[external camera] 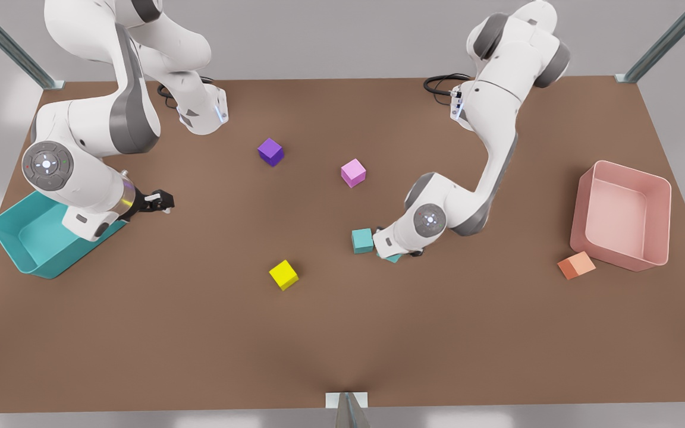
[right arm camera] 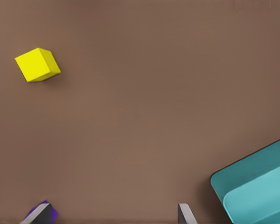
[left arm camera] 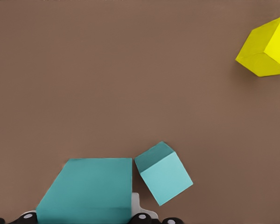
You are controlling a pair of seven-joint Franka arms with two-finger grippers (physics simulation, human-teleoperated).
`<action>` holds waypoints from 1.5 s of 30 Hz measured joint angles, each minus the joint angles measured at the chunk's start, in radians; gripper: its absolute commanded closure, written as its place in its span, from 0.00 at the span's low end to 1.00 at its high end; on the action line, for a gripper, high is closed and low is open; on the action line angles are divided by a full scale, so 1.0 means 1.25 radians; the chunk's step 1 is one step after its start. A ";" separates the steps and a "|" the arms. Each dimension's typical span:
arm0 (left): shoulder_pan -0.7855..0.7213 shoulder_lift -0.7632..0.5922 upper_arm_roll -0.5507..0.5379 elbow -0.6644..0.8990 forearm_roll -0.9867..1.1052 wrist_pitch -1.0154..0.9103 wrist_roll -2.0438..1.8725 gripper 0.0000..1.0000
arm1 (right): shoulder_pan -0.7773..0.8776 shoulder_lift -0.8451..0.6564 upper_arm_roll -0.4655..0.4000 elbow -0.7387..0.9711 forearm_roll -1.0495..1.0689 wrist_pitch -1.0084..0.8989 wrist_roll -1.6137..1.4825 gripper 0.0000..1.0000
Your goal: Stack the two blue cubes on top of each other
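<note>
Left pincer (external camera: 395, 252), on the arm at the front view's right, is raised above the tabletop (external camera: 342, 333) and closed around one teal cube (left arm camera: 86, 189), gripping it by two opposite sides; in the front view just a corner of that cube peeks out from under the wrist. The second teal cube (external camera: 363, 240) sits on the tabletop just beside the held one, on the side toward the yellow cube (external camera: 283, 274), turned at an angle, and in the left wrist view their near corners seem to touch. Right pincer (external camera: 158, 202) waits well away from the held cube, beside the teal bin (external camera: 12, 238), its fingers (right arm camera: 185, 213) spread with nothing between them.

By my reading, the grasp is made but nothing is stacked yet: only the second cube is at tabletop level. Centring the held cube over its neighbour, lowering it and releasing it all remain.
</note>
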 measured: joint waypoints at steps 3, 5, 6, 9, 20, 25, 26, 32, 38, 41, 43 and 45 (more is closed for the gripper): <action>-0.037 0.025 0.000 0.034 0.003 -0.012 -0.086 0.32 | 0.000 0.000 0.000 0.000 -0.001 0.000 -0.007 0.00; -0.062 0.034 0.000 0.038 0.003 -0.021 -0.137 0.32 | 0.001 0.000 -0.002 0.000 -0.002 0.000 -0.011 0.00; -0.074 0.039 -0.001 0.039 0.003 -0.025 -0.161 0.32 | 0.000 0.000 -0.003 0.000 -0.002 0.000 -0.013 0.00; -0.093 0.051 -0.001 0.040 0.003 -0.035 -0.227 0.32 | 0.000 0.003 -0.004 0.001 -0.002 0.000 -0.017 0.00; -0.095 0.086 -0.001 0.044 0.002 -0.049 -0.392 0.31 | 0.001 0.006 -0.005 0.001 -0.003 0.000 -0.030 0.00; -0.094 0.091 -0.001 0.049 0.000 -0.049 -0.438 0.00 | 0.001 0.006 -0.005 0.001 -0.003 0.000 -0.033 0.00; -0.093 0.092 -0.001 0.053 -0.001 -0.048 -0.445 0.00 | 0.001 0.006 -0.005 0.000 -0.004 0.000 -0.034 0.00; -0.078 0.088 -0.001 0.110 -0.004 -0.072 -0.483 0.00 | 0.000 0.006 -0.009 0.001 -0.008 0.000 -0.037 0.00; -0.054 0.081 -0.001 0.179 0.000 -0.128 -0.510 0.00 | 0.000 0.006 -0.011 0.002 -0.010 0.000 -0.039 0.00; 0.025 0.054 -0.001 0.317 0.002 -0.237 -0.519 0.00 | 0.001 0.009 -0.011 0.003 -0.010 0.000 -0.040 0.00; 0.174 -0.017 -0.001 0.357 0.034 -0.325 -0.492 0.00 | 0.001 0.010 -0.011 0.004 -0.010 0.000 -0.041 0.00; 0.243 -0.115 0.014 0.305 0.083 -0.409 -0.437 0.00 | 0.001 0.010 -0.011 0.004 -0.010 0.000 -0.041 0.00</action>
